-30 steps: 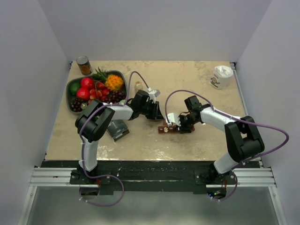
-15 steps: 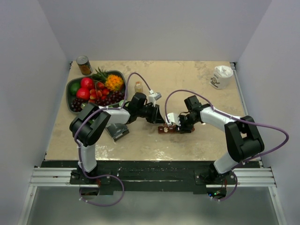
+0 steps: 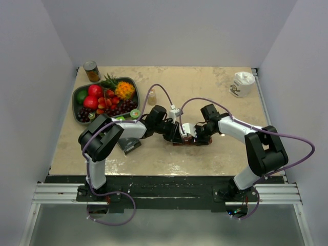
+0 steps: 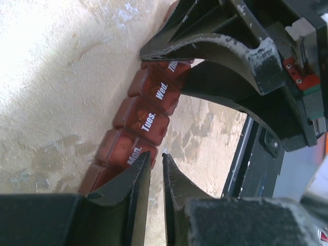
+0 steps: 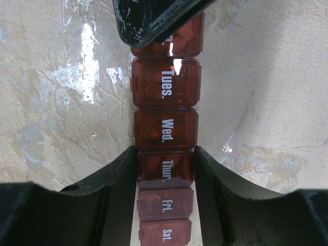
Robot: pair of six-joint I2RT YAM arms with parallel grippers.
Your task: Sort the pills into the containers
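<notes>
The containers are a dark red-brown strip (image 3: 188,142) of day-marked compartments lying on the table at the middle. In the right wrist view my right gripper (image 5: 165,154) is shut on the strip, with its fingers (image 5: 120,177) pressed against both sides of the "Thur." compartment (image 5: 165,169). In the left wrist view my left gripper (image 4: 157,155) has its fingers nearly together with nothing between them. Its tips are at the edge of the "Mon." compartment (image 4: 125,151). In the top view the left gripper (image 3: 177,135) is at the strip's left end and the right gripper (image 3: 191,134) is over it. All lids look closed. No loose pills show.
A dark oval tray of fruit (image 3: 81,114) stands at the back left, with a tin can (image 3: 91,71) behind it. A green-capped bottle (image 3: 135,114) and a small jar (image 3: 151,96) stand near the tray. A white cup (image 3: 241,83) is at the back right.
My left gripper has moved right and down to the left end of the strip. The right gripper and the strip have stayed in place.
</notes>
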